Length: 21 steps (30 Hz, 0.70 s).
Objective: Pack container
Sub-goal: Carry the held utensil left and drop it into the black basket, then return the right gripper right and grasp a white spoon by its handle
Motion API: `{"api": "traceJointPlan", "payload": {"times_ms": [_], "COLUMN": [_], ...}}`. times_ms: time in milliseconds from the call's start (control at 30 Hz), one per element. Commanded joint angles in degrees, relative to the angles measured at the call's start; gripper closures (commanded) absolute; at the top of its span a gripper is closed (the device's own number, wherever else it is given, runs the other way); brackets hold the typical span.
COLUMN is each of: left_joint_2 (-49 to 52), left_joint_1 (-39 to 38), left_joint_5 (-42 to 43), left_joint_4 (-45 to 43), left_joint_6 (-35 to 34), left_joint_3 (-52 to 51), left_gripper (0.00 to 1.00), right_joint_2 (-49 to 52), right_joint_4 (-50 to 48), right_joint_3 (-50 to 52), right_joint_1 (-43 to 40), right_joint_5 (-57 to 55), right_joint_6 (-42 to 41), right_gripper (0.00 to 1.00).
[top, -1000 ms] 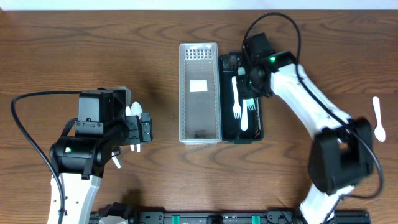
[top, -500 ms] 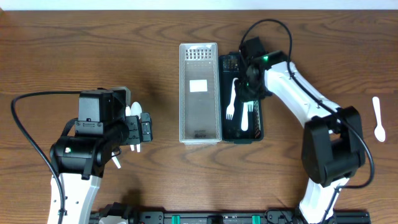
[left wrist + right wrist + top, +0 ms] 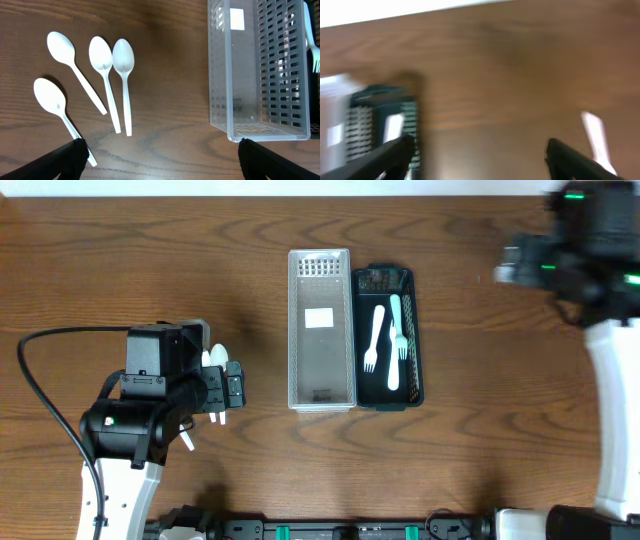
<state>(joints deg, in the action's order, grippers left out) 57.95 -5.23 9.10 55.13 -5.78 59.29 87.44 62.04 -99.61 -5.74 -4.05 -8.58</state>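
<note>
1. The left gripper (image 3: 162,162) hangs over the desk (image 3: 100,260) with its fingers spread wide and nothing between them.
2. Four white spoons (image 3: 105,82) lie loose on the wood below it. Two lie side by side, nearly touching. The other two lie further out, angled, with their handles pointing toward the first pair.
3. A clear slotted basket (image 3: 320,330) stands lengthwise at the middle of the desk, near the spoons but apart from them. A white label (image 3: 319,319) shows on its floor.
4. A dark tray (image 3: 385,395) sits right against the long side of the basket that faces away from the spoons.
5. White forks (image 3: 372,340) lie lengthwise inside the dark tray, tines toward the robot. At least two can be made out, and a third white piece overlaps one of them. I cannot tell what that piece is.
6. The right arm (image 3: 590,240) is at the far right corner of the desk, well apart from the tray and blurred.
7. The right gripper (image 3: 480,157) has its fingers parted and carries nothing. Its own view is smeared and shows the tray at one edge and a pale white shape (image 3: 592,135) on the wood at the other.
</note>
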Motion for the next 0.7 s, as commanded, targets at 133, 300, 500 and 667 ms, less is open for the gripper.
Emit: {"api": "traceJointPlan", "payload": {"times_ms": [133,300,500,667], "left_joint_2": [-0.35,-0.35,-0.35,-0.35], "left_joint_1": [0.28,0.28,0.28,0.28], "left_joint_5": [0.76,0.76,0.76,0.76], "left_joint_4": [0.09,0.15,0.17,0.20], "left_joint_6": [0.76,0.76,0.76,0.76], "left_joint_3": [1.16,1.16,1.16,1.16], "left_gripper": [0.02,0.02,0.02,0.02], "right_joint_2": [4.35,10.67,19.69,26.51], "right_joint_4": [0.68,-0.09,-1.53,-1.57], "right_joint_3": [3.06,3.76,3.76,3.76], "right_joint_1": [-20.87,-27.23,-30.29,-31.12], "right_joint_5": [-0.48,0.66,0.90,0.96], "right_joint_6": [3.65,9.62,13.22,15.63], "right_gripper": [0.05,0.04,0.04,0.06]}}
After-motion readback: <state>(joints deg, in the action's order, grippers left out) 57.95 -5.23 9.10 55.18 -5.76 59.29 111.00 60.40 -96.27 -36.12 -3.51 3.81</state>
